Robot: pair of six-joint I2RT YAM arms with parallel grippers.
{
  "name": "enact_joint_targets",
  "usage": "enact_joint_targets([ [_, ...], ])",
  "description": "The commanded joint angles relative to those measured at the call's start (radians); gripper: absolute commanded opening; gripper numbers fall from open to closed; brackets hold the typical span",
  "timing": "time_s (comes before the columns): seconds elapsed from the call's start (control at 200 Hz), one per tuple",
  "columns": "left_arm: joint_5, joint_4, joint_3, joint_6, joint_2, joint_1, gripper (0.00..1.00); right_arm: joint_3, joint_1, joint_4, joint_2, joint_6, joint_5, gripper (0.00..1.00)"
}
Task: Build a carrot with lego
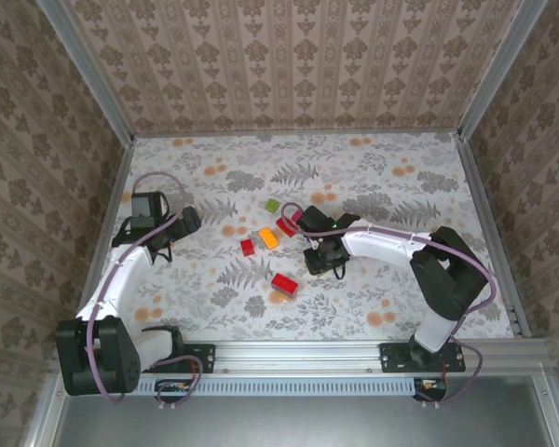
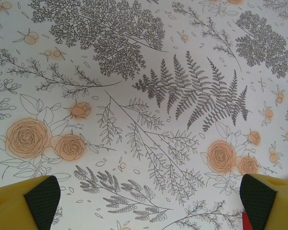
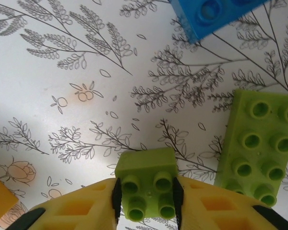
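Held item: small green brick point(image 3: 146, 167), square, four studs showing, clamped between the closed jaws of the right gripper point(image 3: 146, 194), near the middle of the desk point(image 1: 401, 177). Beside it, not touching: long green brick point(image 3: 259, 143); farther off, blue brick point(image 3: 213, 14). Mid-desk, loose: orange brick point(image 1: 268, 238), red brick point(image 1: 248, 247), magenta brick point(image 1: 296, 216). Toward the left edge: left gripper point(image 2: 149, 187), jaws fully spread over flowered cloth, holding nothing.
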Motion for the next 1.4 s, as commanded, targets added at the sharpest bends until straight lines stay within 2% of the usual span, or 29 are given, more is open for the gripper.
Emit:
enact_joint_targets([
  [0.0, 0.005, 0.006, 0.021, 0.017, -0.003, -0.005, 1.0, -0.028, 0.005, 0.018, -0.051, 0.061, 0.018, 0.41],
  [0.1, 0.005, 0.005, 0.021, 0.017, -0.006, -0.006, 1.0, -0.021, 0.005, 0.003, -0.069, 0.047, 0.023, 0.48],
  [0.225, 0.006, 0.006, 0.021, 0.018, -0.006, -0.006, 1.0, -0.009, 0.006, -0.018, -0.069, 0.024, 0.025, 0.5],
  [0.82, 0.003, 0.002, 0.02, 0.018, -0.01, -0.008, 1.0, 0.019, 0.018, -0.027, 0.019, -0.005, 0.02, 0.53],
  [1.065, 0.003, 0.004, 0.021, 0.018, -0.007, -0.008, 1.0, 0.027, 0.02, -0.034, 0.033, -0.011, 0.029, 0.48],
  [1.395, 0.001, 0.004, 0.023, 0.018, -0.006, -0.008, 1.0, 0.042, 0.022, -0.043, 0.07, -0.024, 0.034, 0.49],
])
